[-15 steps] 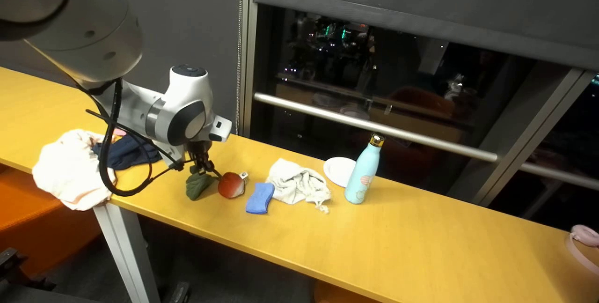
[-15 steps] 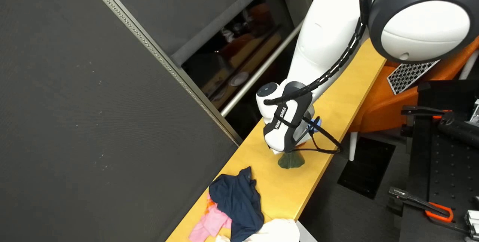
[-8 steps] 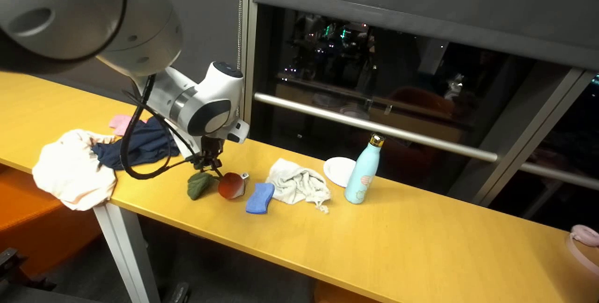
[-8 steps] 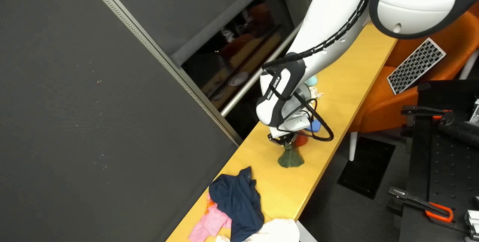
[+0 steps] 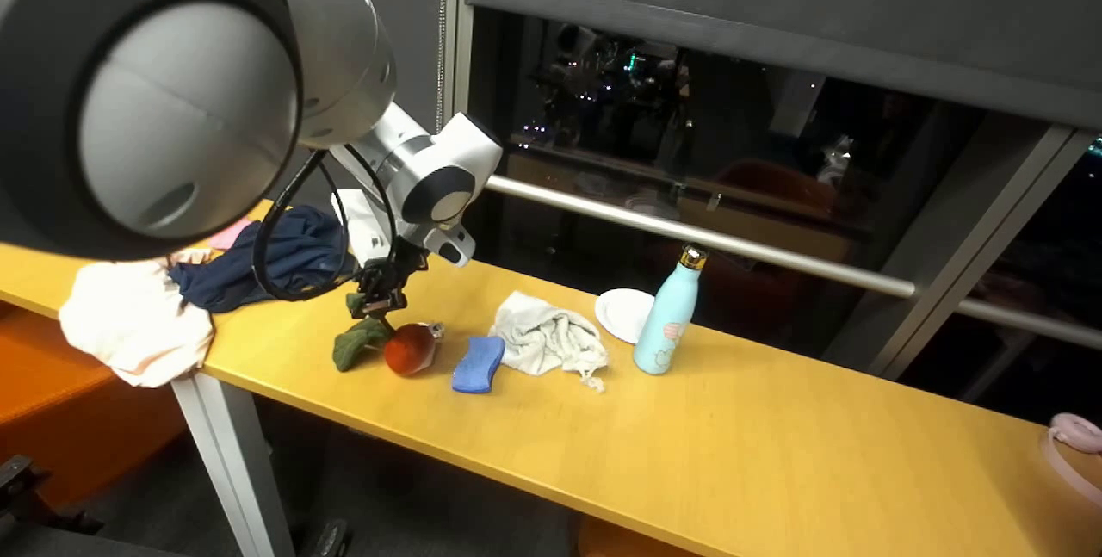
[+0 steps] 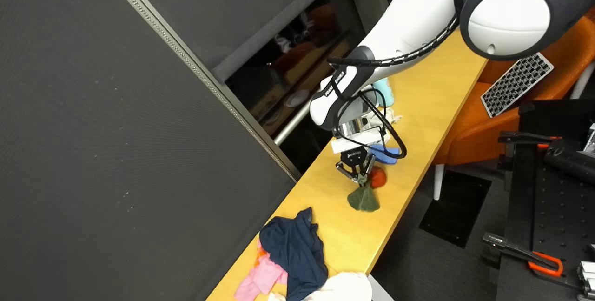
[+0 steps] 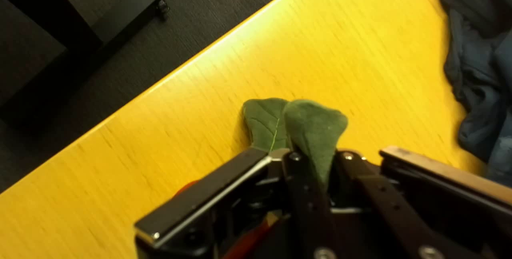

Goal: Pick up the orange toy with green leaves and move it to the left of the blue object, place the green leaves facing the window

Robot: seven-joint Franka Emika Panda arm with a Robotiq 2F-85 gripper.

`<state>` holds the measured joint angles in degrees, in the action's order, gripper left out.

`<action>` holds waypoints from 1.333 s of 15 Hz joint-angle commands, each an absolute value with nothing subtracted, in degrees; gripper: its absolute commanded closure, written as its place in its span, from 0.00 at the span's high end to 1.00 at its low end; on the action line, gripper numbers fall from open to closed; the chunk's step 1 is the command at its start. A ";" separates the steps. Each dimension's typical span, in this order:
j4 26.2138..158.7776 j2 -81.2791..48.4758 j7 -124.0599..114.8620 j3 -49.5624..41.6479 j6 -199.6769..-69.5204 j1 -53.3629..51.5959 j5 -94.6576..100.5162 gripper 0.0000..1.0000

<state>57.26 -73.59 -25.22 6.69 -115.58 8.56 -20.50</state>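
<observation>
The orange toy shows as a red-orange ball (image 5: 410,350) with green leaves (image 5: 355,345); the ball (image 6: 378,177) and leaves (image 6: 364,199) also show in the exterior view from the arm's far side. It is at the table, close to the surface; I cannot tell if it touches. My gripper (image 6: 361,180) points down with its fingers closed on the leafy stem. In the wrist view the gripper (image 7: 316,163) has a leaf (image 7: 314,125) pinched between its fingers; the ball is mostly hidden there. The blue sponge (image 5: 479,364) lies beside the ball.
A grey-white cloth bag (image 5: 551,337), white plate (image 5: 623,314) and light-blue bottle (image 5: 668,316) stand beyond the sponge. Dark blue cloth (image 6: 297,250) and pale cloth (image 5: 133,316) lie at the table's end. The window rail (image 5: 689,237) runs behind the table (image 5: 775,428).
The arm and wrist have swung and turned. The toy has shifted slightly towards the table's front edge, its ball farther from the sponge. The sponge and bottle have not moved.
</observation>
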 commanded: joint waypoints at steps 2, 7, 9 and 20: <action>42.57 -81.37 -30.56 8.16 -104.36 9.68 -22.05 0.02; 36.59 -85.11 -34.19 8.50 -99.45 10.26 -25.24 0.02; 34.77 -86.33 -35.01 9.10 -99.76 10.54 -26.71 0.02; 36.98 -85.10 -39.40 9.78 -105.42 12.41 -31.57 0.02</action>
